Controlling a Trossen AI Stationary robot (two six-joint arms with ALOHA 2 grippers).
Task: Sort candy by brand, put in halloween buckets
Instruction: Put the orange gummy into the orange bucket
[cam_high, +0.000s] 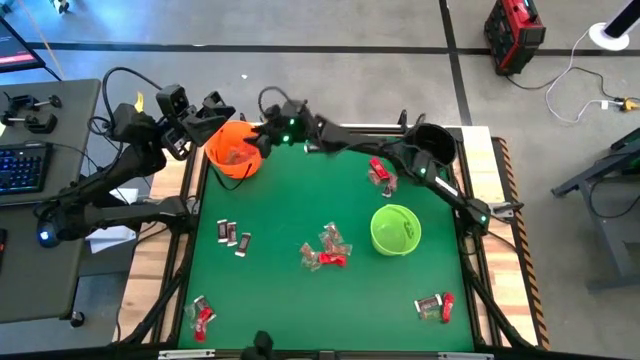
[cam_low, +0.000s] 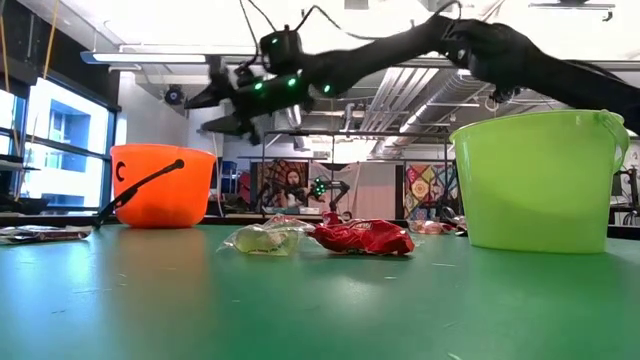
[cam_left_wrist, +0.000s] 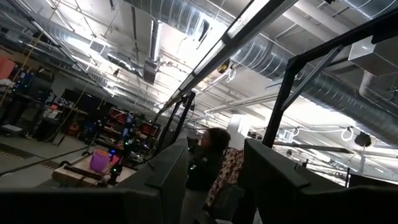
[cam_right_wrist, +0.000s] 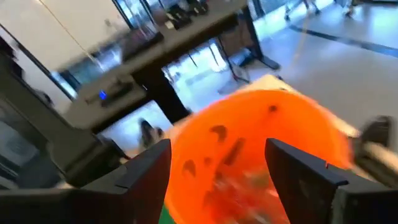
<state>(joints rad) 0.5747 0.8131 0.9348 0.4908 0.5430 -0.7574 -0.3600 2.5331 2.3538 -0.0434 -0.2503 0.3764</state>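
Note:
Three halloween buckets stand on the green table: an orange one (cam_high: 235, 152) at the far left, a black one (cam_high: 440, 136) at the far right and a lime green one (cam_high: 396, 229) right of the middle. My right gripper (cam_right_wrist: 217, 165) hovers open just over the orange bucket's (cam_right_wrist: 261, 143) mouth, where blurred candy shows inside. Loose candy lies on the mat: dark pieces (cam_high: 232, 237), a mixed pile (cam_high: 326, 250) and red pieces (cam_high: 380, 172). My left gripper (cam_left_wrist: 217, 180) is open, raised off the table's far left corner and pointing up into the room.
More candy lies near the front left (cam_high: 202, 315) and front right (cam_high: 437, 306) corners. In the low view a clear piece (cam_low: 265, 238) and a red piece (cam_low: 365, 236) lie between the orange bucket (cam_low: 160, 185) and the green bucket (cam_low: 540, 180). A person (cam_left_wrist: 205, 165) stands in the room beyond.

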